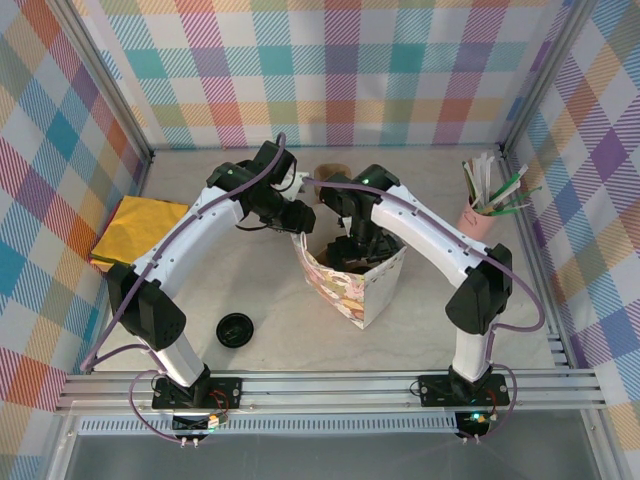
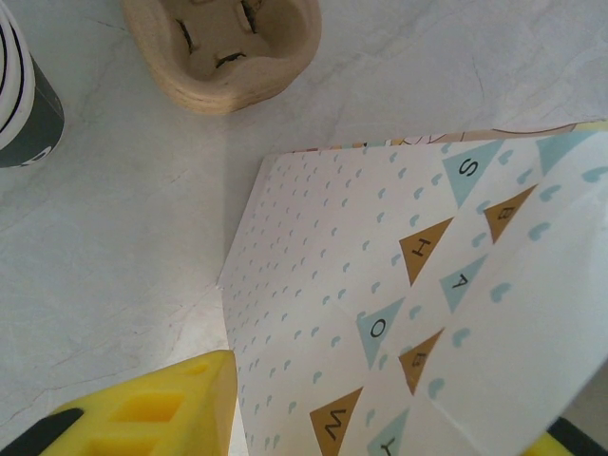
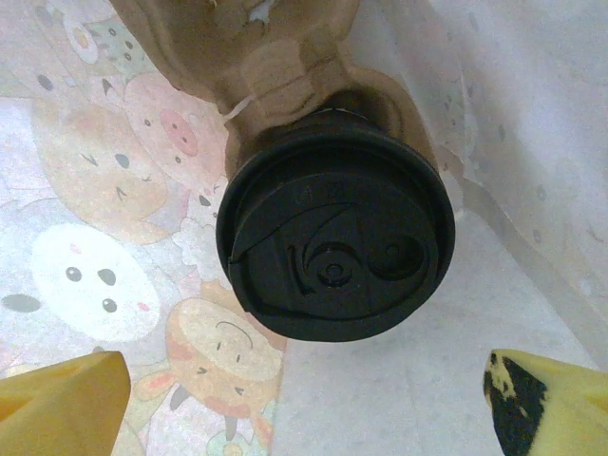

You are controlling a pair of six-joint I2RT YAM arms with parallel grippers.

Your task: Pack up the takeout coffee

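Note:
The takeout coffee [image 3: 332, 242] shows its round black lid from above. It stands inside the patterned paper bag [image 1: 362, 295], seated in a brown pulp holder [image 3: 237, 57]. My right gripper [image 3: 309, 399] hangs open just above it, one yellow finger on each side and clear of the lid. In the top view the right gripper [image 1: 355, 250] reaches down into the bag's mouth. My left gripper [image 1: 300, 215] is at the bag's top left corner. The bag's bunting-print wall [image 2: 399, 285] fills the gap between the left gripper's [image 2: 380, 408] yellow fingers.
A brown pulp cup carrier [image 2: 223, 47] sits on the table behind the bag, with a white cup with a dark band [image 2: 19, 95] beside it. A loose black lid [image 1: 235, 329] lies front left, a yellow sheet [image 1: 140, 232] far left, a pink cup of stirrers [image 1: 480, 205] back right.

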